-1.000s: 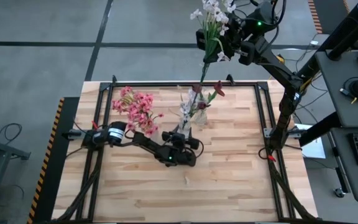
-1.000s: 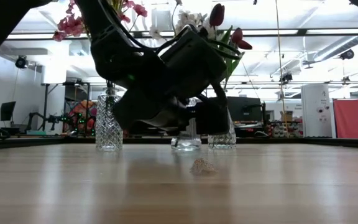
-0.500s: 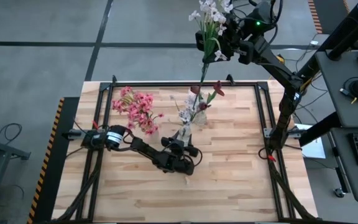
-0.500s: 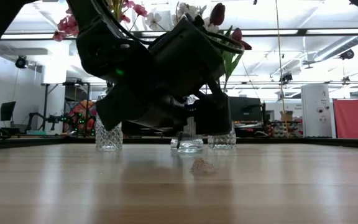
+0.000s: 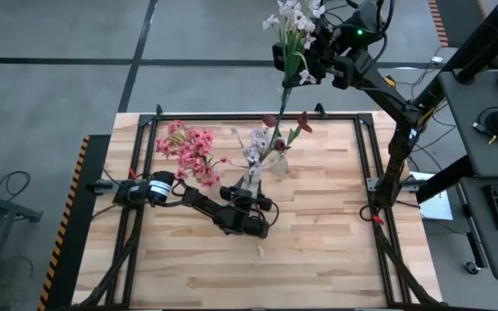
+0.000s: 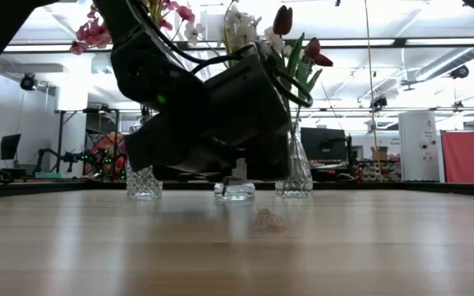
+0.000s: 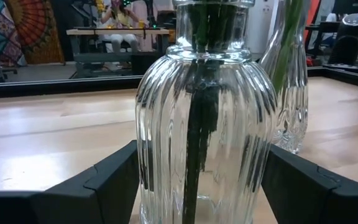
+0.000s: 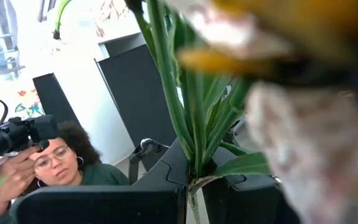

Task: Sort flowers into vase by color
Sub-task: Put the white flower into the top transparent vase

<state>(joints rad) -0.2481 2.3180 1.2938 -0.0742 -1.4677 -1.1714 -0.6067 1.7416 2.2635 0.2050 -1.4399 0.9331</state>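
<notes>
Wooden table (image 5: 318,259) under bright workshop lights. Left gripper (image 7: 197,186) clamps a ribbed glass vase (image 7: 205,118) holding white-lilac stems (image 5: 253,154), standing upright mid-table. Right gripper (image 5: 305,53), raised beyond the far edge, grips a white flower bunch (image 5: 294,19), stalk pointing down toward the red tulips' vase (image 5: 279,162).

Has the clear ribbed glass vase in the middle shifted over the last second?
Yes. The clear ribbed glass vase, held between the left gripper fingers, slid left, away from the tulip vase.
</notes>
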